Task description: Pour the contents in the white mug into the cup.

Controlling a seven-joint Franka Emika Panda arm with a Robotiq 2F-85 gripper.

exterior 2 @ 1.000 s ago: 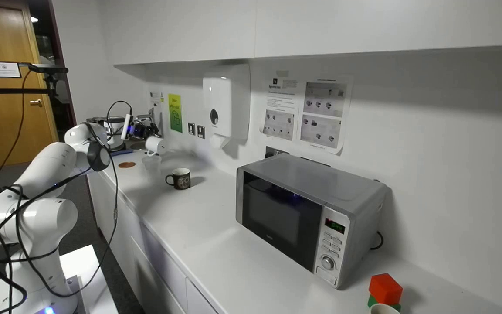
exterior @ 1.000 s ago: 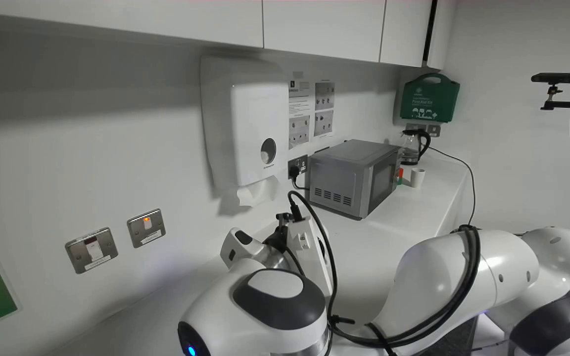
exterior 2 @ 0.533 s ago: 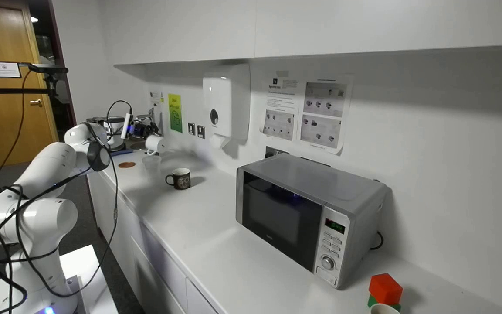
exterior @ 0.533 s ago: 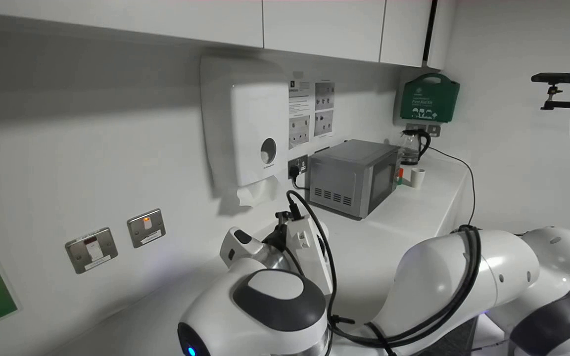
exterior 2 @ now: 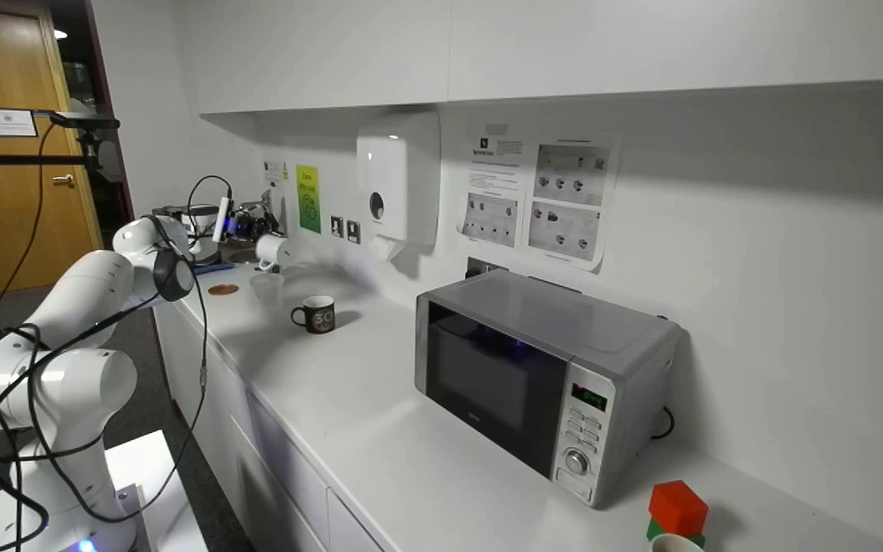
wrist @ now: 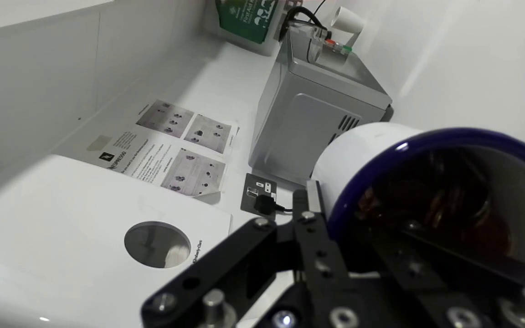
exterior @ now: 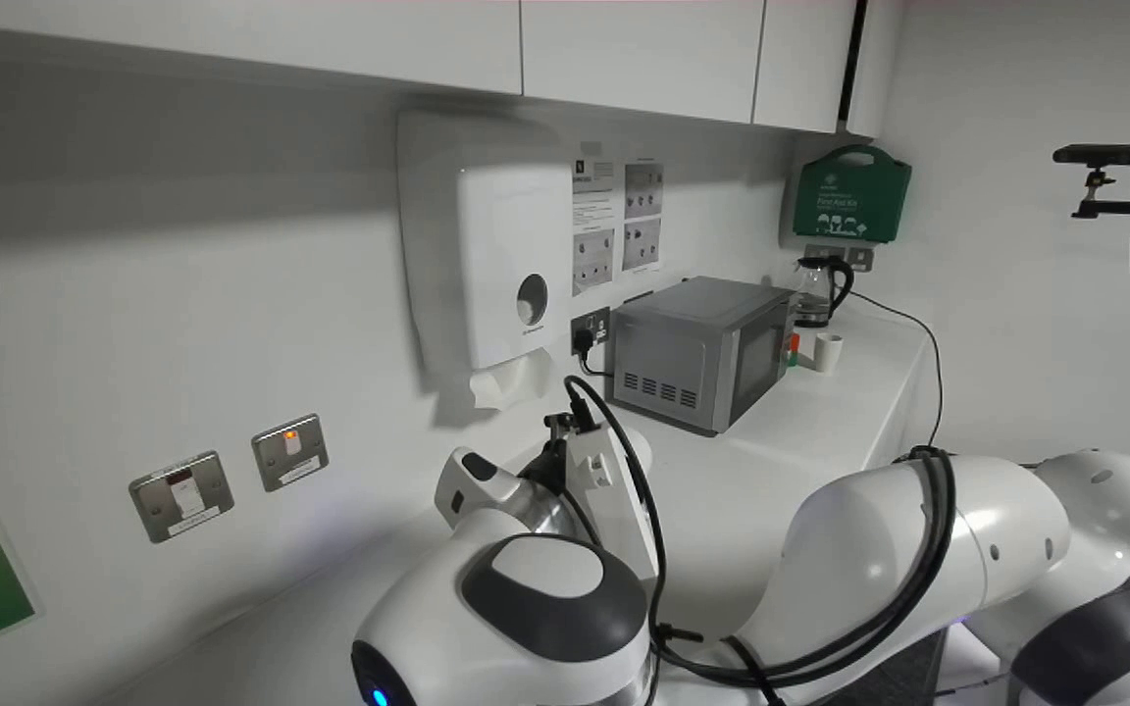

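Note:
The white mug (wrist: pixel 367 136), dark-blue rimmed, is held on its side above the counter. Its mouth faces the wrist camera and dark reddish contents (wrist: pixel 486 232) lie inside. My gripper (wrist: pixel 337 212) is shut on the mug's wall, one finger outside and one inside. In an exterior view the white mug (exterior 2: pixel 270 251) hangs with its handle downward at the gripper (exterior 2: pixel 257 230). The cup (exterior 2: pixel 267 287), pale and translucent, stands upright on the counter just below the mug. An exterior view shows only a sliver of the white mug (exterior: pixel 639 447) behind the wrist mount; the cup is hidden there.
A dark mug (exterior 2: pixel 319 314) stands near the cup, and a brown disc (exterior 2: pixel 223 290) lies beyond it. Farther along the counter (exterior 2: pixel 380 429) are the microwave (exterior 2: pixel 495 376), a red block (exterior 2: pixel 677 507) and a white beaker (exterior: pixel 828 353). A paper dispenser (exterior: pixel 487 245) juts from the wall.
The wrist mount and its cable have shifted slightly to the left in an exterior view, showing a little more of the held mug. The cup and everything else stay put.

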